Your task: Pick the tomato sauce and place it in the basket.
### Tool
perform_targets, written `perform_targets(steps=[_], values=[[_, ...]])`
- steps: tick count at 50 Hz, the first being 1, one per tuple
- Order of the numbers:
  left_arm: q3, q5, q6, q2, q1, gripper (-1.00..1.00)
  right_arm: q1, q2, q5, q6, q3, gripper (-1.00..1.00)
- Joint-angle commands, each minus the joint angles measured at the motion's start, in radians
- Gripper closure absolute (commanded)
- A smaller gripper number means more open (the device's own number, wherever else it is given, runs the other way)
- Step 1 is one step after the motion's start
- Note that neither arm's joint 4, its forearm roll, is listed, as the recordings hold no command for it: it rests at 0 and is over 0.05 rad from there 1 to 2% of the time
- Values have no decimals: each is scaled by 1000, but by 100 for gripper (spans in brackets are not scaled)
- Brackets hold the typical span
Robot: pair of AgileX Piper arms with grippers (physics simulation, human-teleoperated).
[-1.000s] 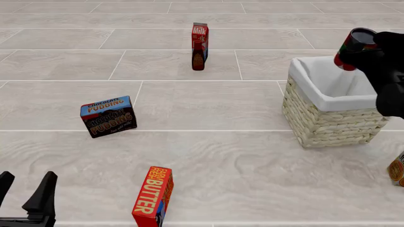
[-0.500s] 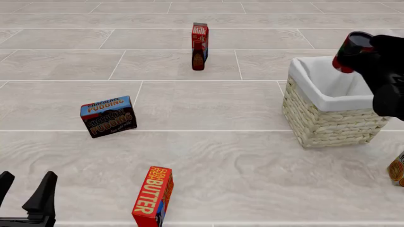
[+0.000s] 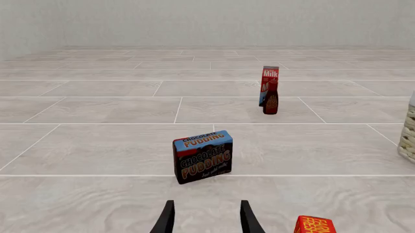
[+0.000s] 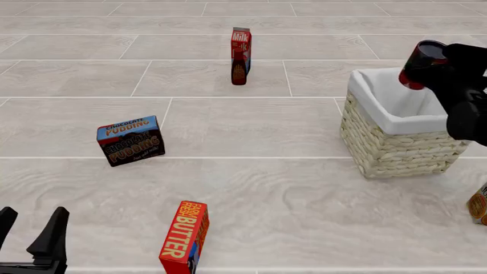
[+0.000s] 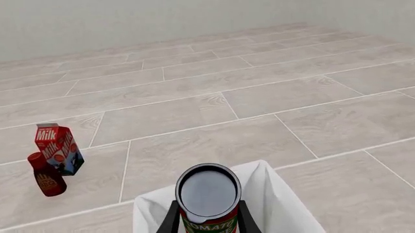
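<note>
The tomato sauce [image 4: 419, 65], a small dark red can with a dark lid, is held tilted in my right gripper [image 4: 430, 67] above the far right part of the basket [image 4: 396, 149]. The basket is pale wicker with a white cloth lining and stands at the right. In the right wrist view the can [image 5: 209, 194] sits between my shut fingers [image 5: 170, 219] with the white lining [image 5: 275, 206] below it. My left gripper [image 4: 29, 227] is open and empty at the near left; it also shows in the left wrist view [image 3: 206, 221].
A red milk carton [image 4: 241, 40] with a dark bottle [image 4: 239, 69] in front stands at the back middle. A chocolate pudding box [image 4: 131, 140] lies left of centre. A butter box [image 4: 184, 237] stands near front. An orange-labelled can [image 4: 479, 204] is at the right edge.
My right gripper has carried the tomato sauce a little left and lower, further over the basket. The left arm has not moved.
</note>
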Motion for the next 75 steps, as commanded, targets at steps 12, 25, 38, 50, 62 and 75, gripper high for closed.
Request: perform_targets(steps=[12, 25, 38, 50, 62, 75], values=[[0, 0, 0, 0, 0, -100, 7, 12, 9, 13, -12, 100], [0, 0, 0, 0, 0, -100, 0, 27, 0, 18, -13, 100], [0, 0, 0, 0, 0, -100, -6, 49, -1, 20, -25, 100], [0, 0, 0, 0, 0, -100, -10, 65, -5, 22, -24, 100], [0, 0, 0, 0, 0, -100, -6, 69, -2, 22, -27, 100], [0, 0, 0, 0, 0, -100, -5, 81, 6, 22, -35, 100]])
